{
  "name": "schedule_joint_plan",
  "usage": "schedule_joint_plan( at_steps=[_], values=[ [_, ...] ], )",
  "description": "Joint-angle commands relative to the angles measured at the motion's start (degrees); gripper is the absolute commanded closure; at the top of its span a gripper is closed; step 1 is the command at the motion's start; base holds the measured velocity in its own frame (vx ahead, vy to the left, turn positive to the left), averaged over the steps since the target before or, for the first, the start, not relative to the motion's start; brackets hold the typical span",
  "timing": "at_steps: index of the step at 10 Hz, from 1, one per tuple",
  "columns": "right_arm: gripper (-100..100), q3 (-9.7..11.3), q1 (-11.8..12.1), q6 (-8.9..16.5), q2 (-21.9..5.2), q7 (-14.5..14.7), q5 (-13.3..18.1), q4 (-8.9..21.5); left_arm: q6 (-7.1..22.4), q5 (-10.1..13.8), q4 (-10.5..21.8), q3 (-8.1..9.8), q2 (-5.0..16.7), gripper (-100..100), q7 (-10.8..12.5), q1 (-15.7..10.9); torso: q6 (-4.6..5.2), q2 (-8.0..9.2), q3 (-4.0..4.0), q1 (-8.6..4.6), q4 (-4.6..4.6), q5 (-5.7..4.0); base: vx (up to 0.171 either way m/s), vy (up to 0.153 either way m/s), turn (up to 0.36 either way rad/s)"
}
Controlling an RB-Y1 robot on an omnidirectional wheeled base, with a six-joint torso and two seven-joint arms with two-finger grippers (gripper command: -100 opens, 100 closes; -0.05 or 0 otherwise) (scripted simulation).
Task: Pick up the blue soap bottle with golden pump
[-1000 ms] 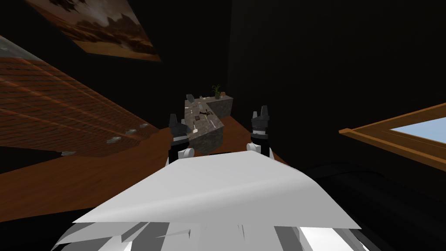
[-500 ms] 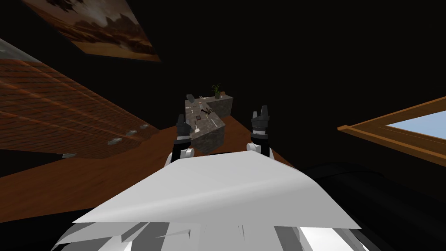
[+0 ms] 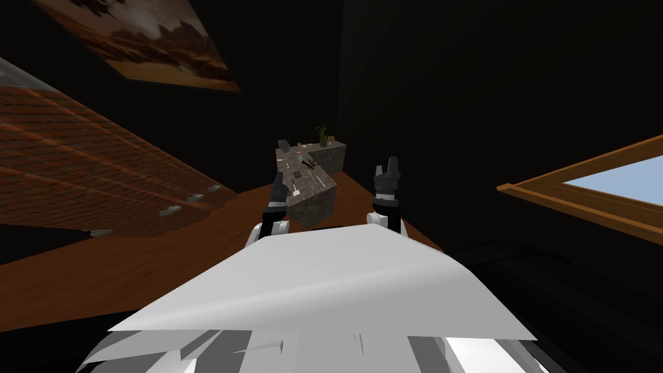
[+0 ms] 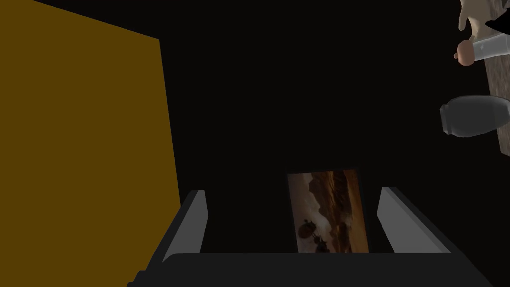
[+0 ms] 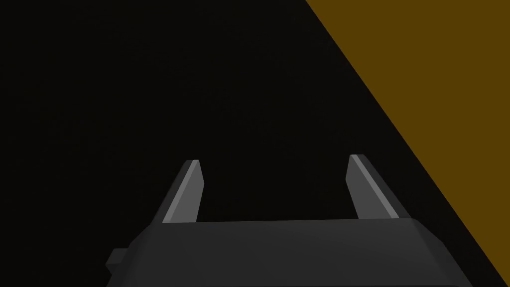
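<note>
A grey stone counter (image 3: 311, 197) stands ahead on the wooden floor, with several small items on its top that are too small to tell apart; I cannot pick out a blue bottle among them. My left gripper (image 3: 279, 177) hangs in front of the counter's near left corner, fingers open (image 4: 294, 199). Beside it the left wrist view catches the counter's edge (image 4: 502, 79) with a grey jar (image 4: 473, 115) and a clear bottle with a pinkish cap (image 4: 485, 47). My right gripper (image 3: 388, 162) is raised right of the counter, open (image 5: 274, 167) and holding nothing.
A small potted plant (image 3: 322, 135) stands at the counter's far end. A red-brown tiled surface (image 3: 78, 162) slopes along the left, with a painting (image 3: 149, 39) above it. A wood-framed window (image 3: 583, 188) is on the right. Brown floor (image 3: 162, 259) lies between me and the counter.
My left gripper has swung inward toward the counter's near corner and turned edge-on. The view has shifted slightly, the window sliding left. The right arm is still.
</note>
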Motion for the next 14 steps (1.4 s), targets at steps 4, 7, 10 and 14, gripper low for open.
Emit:
schedule_joint_plan(
  at_steps=[4,7,10,14],
  values=[
    [0,0.0,0.0,0.0,0.0,0.0,0.0,0.0,2.3,-7.3,2.5,-1.92,1.3,-100,3.0,-1.6,0.0,-0.05,-0.03,-0.05,-0.01,0.0,-0.016,0.072,-0.022],
    [0,0.0,0.0,0.0,0.0,0.0,0.0,0.0,3.2,-11.8,3.7,-2.63,1.9,-100,4.4,-2.3,0.0,-0.03,-0.02,0.01,-0.01,0.0,-0.017,0.075,-0.02],
    [0,0.0,0.0,0.0,0.0,0.0,0.0,0.0,5.1,-17.1,6.4,-4.15,3.0,-100,7.7,-3.8,-0.01,-0.05,-0.03,-0.02,-0.01,0.0,-0.019,0.08,-0.026],
    [0,0.0,0.0,0.0,0.0,0.0,0.0,0.0,6.1,-22.6,7.8,-4.98,3.4,-100,9.4,-4.6,-0.01,-0.06,-0.03,0.0,-0.01,0.01,-0.015,0.072,-0.019]
  ],
)
